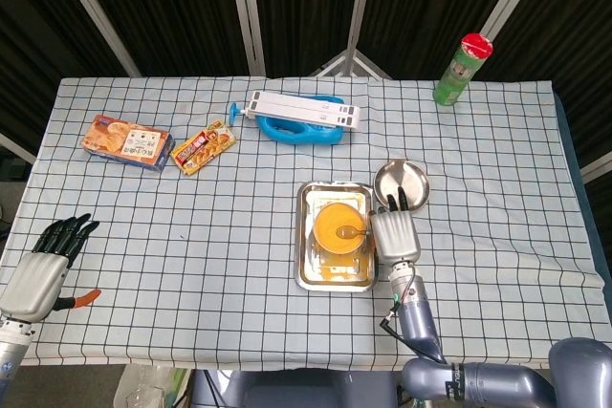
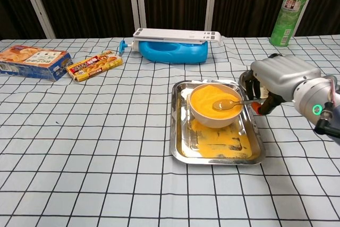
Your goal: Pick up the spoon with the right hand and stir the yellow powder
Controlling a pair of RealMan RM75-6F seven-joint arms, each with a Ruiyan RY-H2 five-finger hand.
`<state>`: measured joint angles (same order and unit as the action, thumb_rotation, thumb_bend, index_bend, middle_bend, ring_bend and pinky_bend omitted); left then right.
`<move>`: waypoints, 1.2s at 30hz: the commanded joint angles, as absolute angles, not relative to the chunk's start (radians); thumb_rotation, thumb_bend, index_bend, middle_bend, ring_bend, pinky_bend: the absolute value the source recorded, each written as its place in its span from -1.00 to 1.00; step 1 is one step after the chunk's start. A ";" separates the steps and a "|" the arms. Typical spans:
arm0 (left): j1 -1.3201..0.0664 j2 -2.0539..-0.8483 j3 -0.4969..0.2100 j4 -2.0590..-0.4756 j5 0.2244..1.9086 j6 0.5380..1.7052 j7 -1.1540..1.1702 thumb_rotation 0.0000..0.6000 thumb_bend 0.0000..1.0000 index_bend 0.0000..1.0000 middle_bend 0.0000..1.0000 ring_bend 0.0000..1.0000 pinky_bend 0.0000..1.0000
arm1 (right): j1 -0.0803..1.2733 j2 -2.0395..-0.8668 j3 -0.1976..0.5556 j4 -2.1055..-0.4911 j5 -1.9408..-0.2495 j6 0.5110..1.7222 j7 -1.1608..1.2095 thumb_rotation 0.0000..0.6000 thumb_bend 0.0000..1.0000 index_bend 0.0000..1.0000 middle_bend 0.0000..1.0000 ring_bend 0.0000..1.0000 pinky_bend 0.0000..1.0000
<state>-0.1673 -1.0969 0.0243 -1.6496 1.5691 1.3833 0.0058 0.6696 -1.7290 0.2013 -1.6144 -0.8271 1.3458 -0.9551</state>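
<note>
Right hand [image 2: 276, 81] grips the spoon [image 2: 229, 102] by its handle, bowl of the spoon resting in the yellow powder [image 2: 212, 99] inside the white bowl [image 2: 215, 118] on the metal tray [image 2: 178, 150]. Left hand [image 1: 43, 260] idle, fingers apart, holding nothing. Step: closing the fingers on the spoon handle. Next move likely needs a small circular sweep without spilling.

Right hand [image 2: 276, 78]: you see a silver-grey metal shell with black fingers [image 1: 394, 202] and an orange-red part at the thumb, lower right of centre in the head view.
Right wrist: your chest view shows a grey rounded cuff with a small green ring light at the right edge.
Right forearm: blue-grey tube with a thin black cable looped beside it, bottom of the head view.
Left hand [image 1: 40, 265]: silver back, black fingers, orange-red thumb piece, lower left corner of your head view.
</note>
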 commanded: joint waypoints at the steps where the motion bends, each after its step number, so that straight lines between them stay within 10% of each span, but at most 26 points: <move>1: -0.168 -1.097 0.024 -1.650 1.569 1.383 0.006 1.00 -1.00 -1.00 -1.00 -1.00 -1.00 | 0.670 -1.729 0.202 -1.614 -0.828 1.346 -0.954 1.00 -0.04 0.16 -0.02 -0.64 -1.00; 36: -0.167 -1.096 0.024 -1.652 1.569 1.385 0.006 1.00 -1.00 -1.00 -1.00 -1.00 -1.00 | 0.676 -1.713 0.194 -1.664 -0.857 1.383 -0.999 1.00 0.39 0.33 0.21 -0.45 -1.00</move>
